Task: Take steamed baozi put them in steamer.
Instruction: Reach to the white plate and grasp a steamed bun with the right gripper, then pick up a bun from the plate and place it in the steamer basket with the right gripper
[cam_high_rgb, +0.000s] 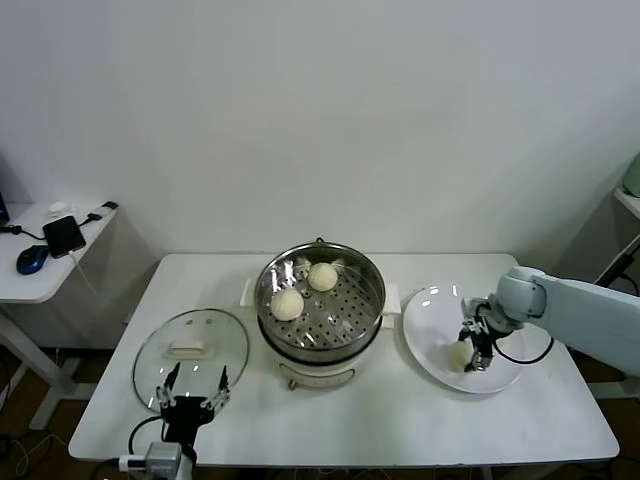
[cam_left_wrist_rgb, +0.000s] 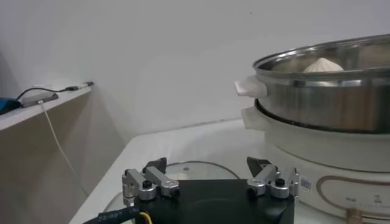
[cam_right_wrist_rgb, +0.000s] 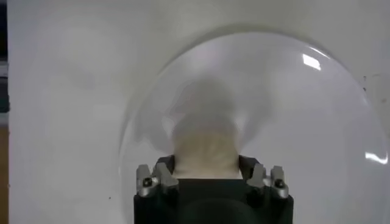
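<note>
The steel steamer (cam_high_rgb: 368, 300) stands mid-table on its white base and holds two cream-white baozi, one (cam_high_rgb: 288, 304) nearer and one (cam_high_rgb: 322, 276) farther back. My right gripper (cam_high_rgb: 474, 352) is down over the white plate (cam_high_rgb: 430, 310), its fingers pressed on both sides of a third baozi (cam_high_rgb: 459, 354). The right wrist view shows this baozi (cam_right_wrist_rgb: 205, 152) squeezed between the fingers just above the plate (cam_right_wrist_rgb: 317, 122). My left gripper (cam_high_rgb: 192, 388) is open and empty near the table's front left. In the left wrist view the steamer (cam_left_wrist_rgb: 329, 97) rises beside it with one baozi (cam_left_wrist_rgb: 323, 64) showing.
A round glass lid (cam_high_rgb: 190, 345) with a white handle lies left of the steamer, just beyond my left gripper (cam_left_wrist_rgb: 208, 173). A side table at far left holds a phone (cam_high_rgb: 63, 235) and a mouse (cam_high_rgb: 31, 259). A white wall stands behind the table.
</note>
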